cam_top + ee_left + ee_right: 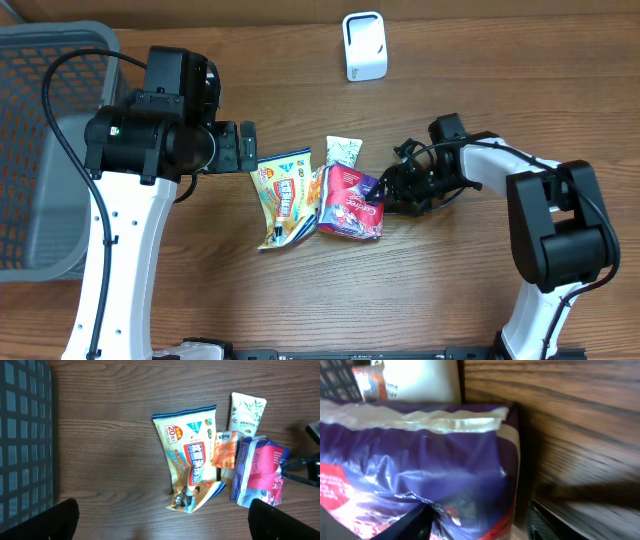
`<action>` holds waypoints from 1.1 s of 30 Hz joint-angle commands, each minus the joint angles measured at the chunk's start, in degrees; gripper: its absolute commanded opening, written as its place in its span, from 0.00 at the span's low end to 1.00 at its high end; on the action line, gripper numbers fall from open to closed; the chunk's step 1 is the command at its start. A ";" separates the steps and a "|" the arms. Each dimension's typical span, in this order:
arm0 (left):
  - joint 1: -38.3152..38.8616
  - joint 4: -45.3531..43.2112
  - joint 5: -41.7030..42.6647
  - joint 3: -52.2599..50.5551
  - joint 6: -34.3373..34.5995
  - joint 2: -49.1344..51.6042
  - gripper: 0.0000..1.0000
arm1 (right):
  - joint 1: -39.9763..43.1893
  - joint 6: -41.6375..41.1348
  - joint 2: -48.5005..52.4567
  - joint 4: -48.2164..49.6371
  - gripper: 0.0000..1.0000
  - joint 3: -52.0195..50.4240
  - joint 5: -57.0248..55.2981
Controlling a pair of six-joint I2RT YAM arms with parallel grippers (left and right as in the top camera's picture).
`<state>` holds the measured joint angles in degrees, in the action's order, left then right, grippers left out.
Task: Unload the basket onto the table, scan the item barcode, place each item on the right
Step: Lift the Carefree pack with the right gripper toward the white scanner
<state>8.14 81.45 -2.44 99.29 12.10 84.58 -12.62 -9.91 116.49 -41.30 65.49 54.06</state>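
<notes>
My left claw (246, 146) hangs released just beside the yellow pack (190, 455) marked "20". My right claw (384, 198) seems to straddle the purple packet (348, 203) at mid-desk; it is not yet clenched. The white tube (245, 410) reads PANTENE. Bare desk (300, 80) lies open toward the scanner (363, 45), and the basket (30, 100) bounds my left edge.

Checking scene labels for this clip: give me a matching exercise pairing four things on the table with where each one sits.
Things:
1 scanner
2 basket
3 purple pouch
4 yellow pack

Places:
A at the right claw
B far edge, standing alone
C between basket and pouch
D left end of the table

Pairs: 1-B, 2-D, 3-A, 4-C.
</notes>
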 commanded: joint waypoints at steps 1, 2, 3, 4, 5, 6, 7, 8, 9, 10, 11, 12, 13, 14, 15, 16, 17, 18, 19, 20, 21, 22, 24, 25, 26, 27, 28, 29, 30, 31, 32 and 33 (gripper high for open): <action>-0.24 -0.04 -0.59 1.05 0.76 0.46 1.00 | -2.34 -7.45 -1.40 3.19 0.44 -0.66 -0.02; -0.24 -0.04 -0.57 1.05 0.79 0.46 1.00 | -2.43 -8.24 -1.40 3.58 0.31 -0.57 -0.87; -0.24 -0.04 -0.57 1.05 0.79 0.46 1.00 | -2.43 -8.41 -1.40 3.52 0.19 -0.37 -1.55; -0.24 -0.04 -0.57 1.05 0.76 0.46 1.00 | -2.32 -8.37 -1.40 3.19 0.10 -0.15 -2.14; -0.24 -0.07 -0.59 1.05 0.79 0.46 1.00 | -1.88 -8.37 -1.42 2.29 0.05 0.24 -3.34; -0.24 -0.04 -0.59 1.05 0.76 0.46 1.00 | -1.33 -8.35 -1.49 0.94 0.04 0.92 -4.74; -0.24 -0.04 -0.57 1.05 0.76 0.46 1.00 | -0.74 -8.31 -1.55 -0.44 0.04 1.64 -6.16; -0.24 -0.04 -0.57 1.05 0.76 0.46 1.00 | -0.02 -8.04 -1.90 -2.19 0.04 2.58 -8.11; -0.24 -0.04 -0.57 1.05 0.79 0.46 1.00 | 0.59 -7.63 -2.25 -3.54 0.04 3.43 -9.81; -0.24 -0.04 -0.59 1.05 0.79 0.46 1.00 | 1.36 -7.41 -2.97 -5.55 0.04 4.63 -12.39; -0.24 -0.04 -0.57 1.05 0.79 0.46 1.00 | 2.12 -6.86 -3.80 -7.61 0.04 5.99 -14.99; -0.24 -0.04 -0.57 1.05 0.79 0.46 1.00 | 2.84 -6.36 -4.83 -9.57 0.04 7.45 -17.55; -0.24 -0.04 -0.59 1.05 0.76 0.46 1.00 | 3.48 -6.38 -5.90 -11.41 0.04 8.90 -20.17; -0.24 -0.04 -0.57 1.05 0.79 0.46 1.00 | 4.04 -6.36 -7.06 -13.18 0.04 10.43 -22.93; -0.24 -0.04 -0.59 1.05 0.79 0.46 1.00 | 4.52 -6.38 -8.39 -14.91 0.04 12.13 -25.90; -0.24 -0.04 -0.59 1.05 0.79 0.46 1.00 | 4.96 -6.40 -9.88 -16.94 0.04 14.19 -29.35; -0.24 -0.04 -0.57 1.05 0.79 0.46 1.00 | 5.18 -6.43 -10.88 -18.36 0.04 15.74 -31.76; -0.24 -0.04 -0.59 1.05 0.76 0.46 0.99 | 5.25 -6.47 -11.65 -19.56 0.04 17.14 -33.81; -0.24 -0.04 -0.59 1.05 0.79 0.46 1.00 | 5.25 -6.69 -12.37 -20.81 0.04 18.71 -35.95; -0.24 -0.04 -0.59 1.05 0.76 0.46 1.00 | 5.25 -6.84 -12.76 -21.31 0.04 19.67 -36.87; -0.24 -0.04 -0.57 1.05 0.79 0.46 1.00 | 5.25 -6.84 -13.05 -21.42 0.04 20.31 -37.11; -0.24 -0.04 -0.59 1.05 0.76 0.46 1.00 | 5.25 -6.84 -13.09 -21.27 0.05 20.48 -37.09; -0.24 -0.04 -0.59 1.05 0.79 0.46 1.00 | 5.25 -6.84 -12.83 -21.14 0.10 20.20 -37.57; -0.24 -0.07 -0.57 1.05 0.79 0.46 1.00 | 5.25 -6.86 -12.70 -21.24 0.13 19.89 -37.97; -0.24 -0.04 -0.57 1.05 0.76 0.46 1.00 | 5.25 -6.93 -12.46 -21.22 0.14 19.37 -38.32; -0.24 -0.04 -0.57 1.05 0.79 0.46 1.00 | 5.25 -7.63 -12.41 -21.20 0.16 18.93 -38.77; -0.24 -0.04 -0.57 1.05 0.79 0.46 1.00 | 5.25 -8.59 -12.28 -20.98 0.17 18.27 -39.80; -0.24 -0.07 -0.57 1.05 0.79 0.46 0.99 | 5.25 -9.20 -12.26 -20.72 0.19 17.57 -40.65; -0.24 -0.04 -0.59 1.05 0.79 0.46 1.00 | 5.25 -9.73 -12.26 -20.31 0.25 16.79 -41.31; -0.24 -0.04 -0.57 1.05 0.79 0.46 1.00 | 5.25 -9.70 -12.26 -19.65 0.29 15.82 -41.38; -0.24 -0.04 -0.57 1.05 0.79 0.46 1.00 | 5.25 -9.68 -12.26 -19.17 0.29 15.02 -41.35; -0.24 -0.04 -0.59 1.05 0.76 0.46 1.00 | 5.25 -9.62 -12.22 -18.71 0.30 14.38 -41.38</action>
<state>8.14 81.47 -2.44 99.29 12.10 84.58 -7.18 -18.50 103.77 -60.84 81.89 14.74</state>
